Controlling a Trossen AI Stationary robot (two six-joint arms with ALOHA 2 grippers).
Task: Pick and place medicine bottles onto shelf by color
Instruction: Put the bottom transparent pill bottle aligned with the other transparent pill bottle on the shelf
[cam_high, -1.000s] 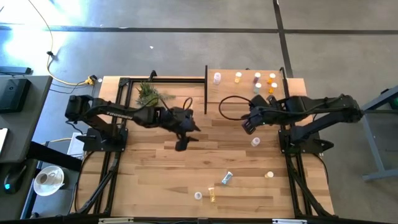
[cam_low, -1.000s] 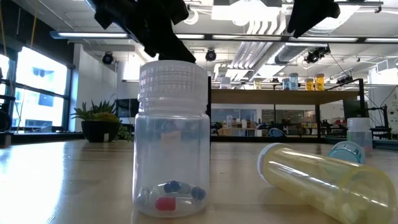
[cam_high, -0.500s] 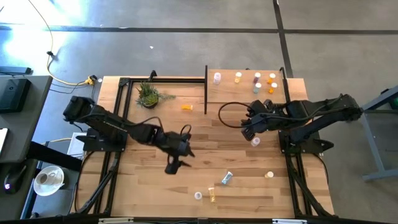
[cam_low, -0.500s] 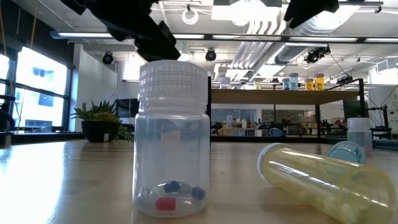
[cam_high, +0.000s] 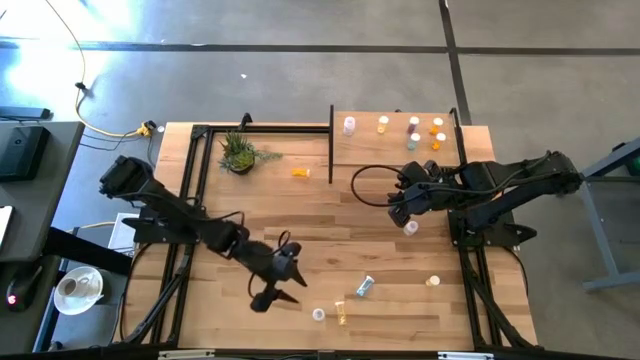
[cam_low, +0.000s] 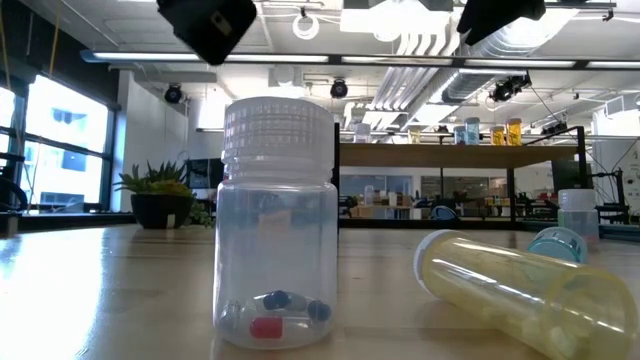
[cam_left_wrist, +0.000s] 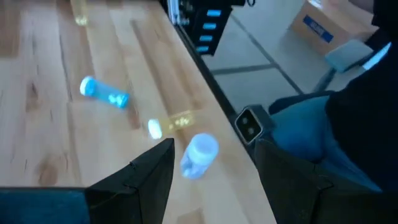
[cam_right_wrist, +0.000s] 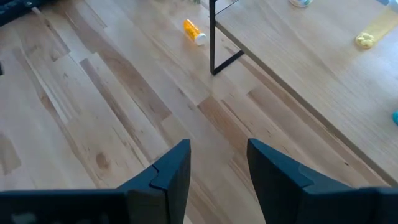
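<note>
Now left tool (cam_high: 283, 280), open & empty, has swung toward clear bottle (cam_high: 318, 315); right tool (cam_high: 397, 210) open, unmoved.

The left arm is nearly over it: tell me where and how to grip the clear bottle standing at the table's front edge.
Grip the clear bottle across its smooth body, just under the ribbed white cap. It stands upright, so the left gripper, open and hovering just short of it, should probably descend from above with one finger on each side. The yellow bottle lying on its side close by leaves less room there.
</note>
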